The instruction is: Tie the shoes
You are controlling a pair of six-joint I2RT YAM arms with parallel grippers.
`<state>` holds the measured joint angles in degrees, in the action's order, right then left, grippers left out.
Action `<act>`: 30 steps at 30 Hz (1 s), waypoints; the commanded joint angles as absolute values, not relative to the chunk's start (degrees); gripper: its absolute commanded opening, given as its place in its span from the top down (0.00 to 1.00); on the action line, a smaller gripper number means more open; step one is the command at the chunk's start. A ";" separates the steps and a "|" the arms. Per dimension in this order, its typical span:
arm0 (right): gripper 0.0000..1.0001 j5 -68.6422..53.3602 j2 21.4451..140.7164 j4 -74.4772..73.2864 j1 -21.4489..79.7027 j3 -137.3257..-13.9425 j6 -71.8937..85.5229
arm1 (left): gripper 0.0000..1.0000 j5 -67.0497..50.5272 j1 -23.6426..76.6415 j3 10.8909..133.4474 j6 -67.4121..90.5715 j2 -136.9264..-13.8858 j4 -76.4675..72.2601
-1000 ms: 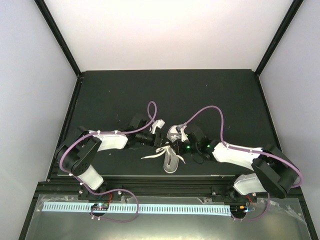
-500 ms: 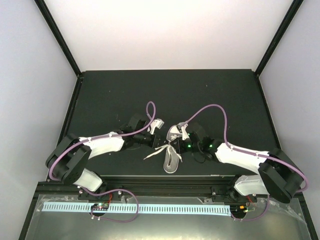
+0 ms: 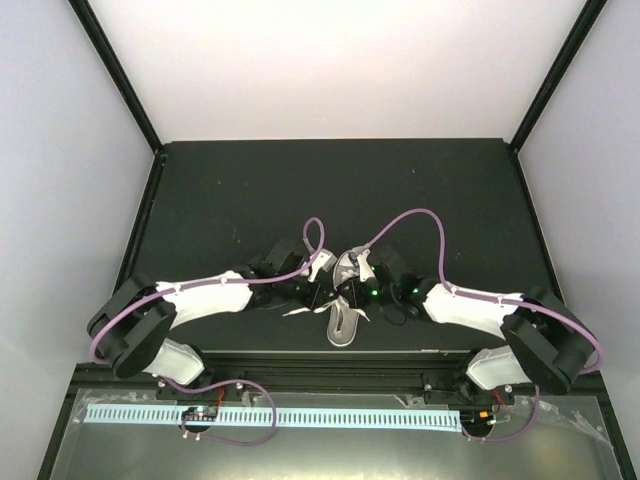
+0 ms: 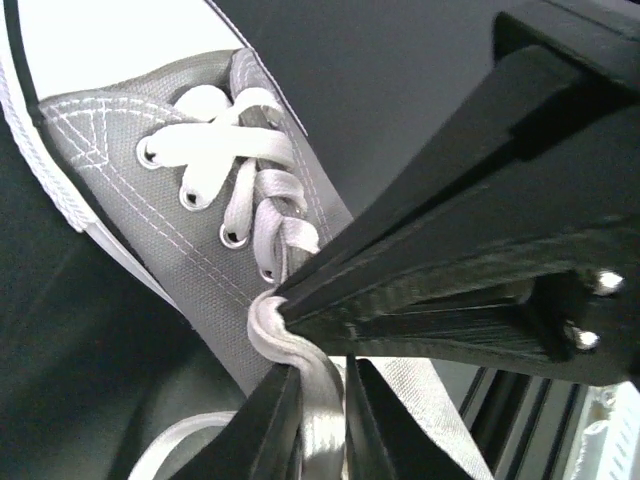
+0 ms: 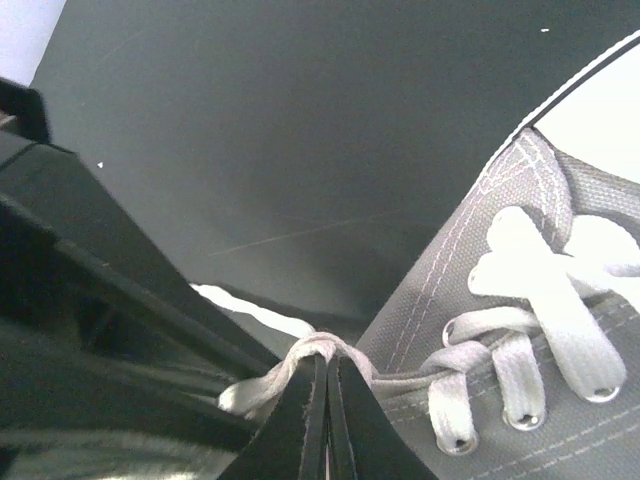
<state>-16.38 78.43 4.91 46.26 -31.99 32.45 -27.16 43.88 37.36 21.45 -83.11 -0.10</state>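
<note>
Stretched farther toward centre than a second ago, the left gripper (image 4: 322,405) clamps the grey sneaker (image 4: 140,215) by its white lace (image 4: 262,332); the right gripper (image 5: 327,378), fingers pressed together, pinches lace too.

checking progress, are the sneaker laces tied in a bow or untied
Untied: the laces show no bow; left gripper and right gripper each pinch a strand.

The top view looks down from above and behind the arm bases over the whole worktop (image 3: 250,180), far off, while the wrist views peer along the left tool (image 4: 322,385) and right tool (image 5: 327,385) from opposite sides, very close, sharing the sneaker (image 4: 120,190) and its laces (image 4: 225,155).
</note>
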 commanded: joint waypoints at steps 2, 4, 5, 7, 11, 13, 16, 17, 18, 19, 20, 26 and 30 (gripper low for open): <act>0.98 -16.29 80.46 8.46 46.53 -32.34 31.94 | 0.81 -17.04 46.78 38.01 21.79 -78.59 0.75; 0.98 -16.26 80.72 8.69 46.52 -32.22 32.12 | 0.78 -14.25 47.45 37.67 22.37 -77.22 1.31; 0.98 -16.14 80.69 8.77 46.57 -32.06 32.21 | 0.77 -13.21 47.66 37.58 22.41 -76.68 1.68; 0.98 -15.87 80.52 8.71 46.50 -31.76 32.36 | 0.74 -11.95 47.89 37.45 22.37 -75.78 2.44; 0.98 -15.57 80.03 8.47 46.50 -31.47 32.25 | 0.73 -11.98 47.99 37.53 22.15 -75.70 3.65; 0.99 -15.60 79.90 8.44 46.55 -31.38 32.21 | 0.78 -11.92 48.05 37.25 22.15 -76.02 3.58; 0.98 -16.33 79.49 8.44 46.48 -31.22 31.96 | 0.88 -11.54 48.16 36.67 22.09 -76.09 3.18; 0.98 -16.77 79.39 8.44 46.53 -31.20 31.72 | 0.91 -11.47 48.21 36.42 21.95 -76.07 2.95; 0.98 -17.27 79.32 8.39 46.51 -31.14 31.39 | 0.92 -11.43 48.30 36.13 21.79 -75.85 2.46; 0.98 -17.64 79.28 8.31 46.53 -31.07 31.18 | 0.93 -11.31 48.38 35.79 21.73 -75.72 1.99; 0.98 -17.66 79.28 8.37 46.52 -30.97 31.08 | 0.94 -11.15 48.42 35.51 21.78 -75.46 1.39; 0.98 -18.45 78.70 8.52 46.64 -30.19 30.78 | 0.98 -8.63 49.07 34.28 22.38 -74.61 -0.44; 0.98 -18.74 77.99 8.19 46.77 -29.67 30.46 | 0.98 -7.20 49.29 34.23 22.66 -75.04 -0.12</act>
<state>-17.93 79.37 7.75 46.26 -30.85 31.77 -10.02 48.75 34.20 22.09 -75.94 1.50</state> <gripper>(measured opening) 0.020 0.018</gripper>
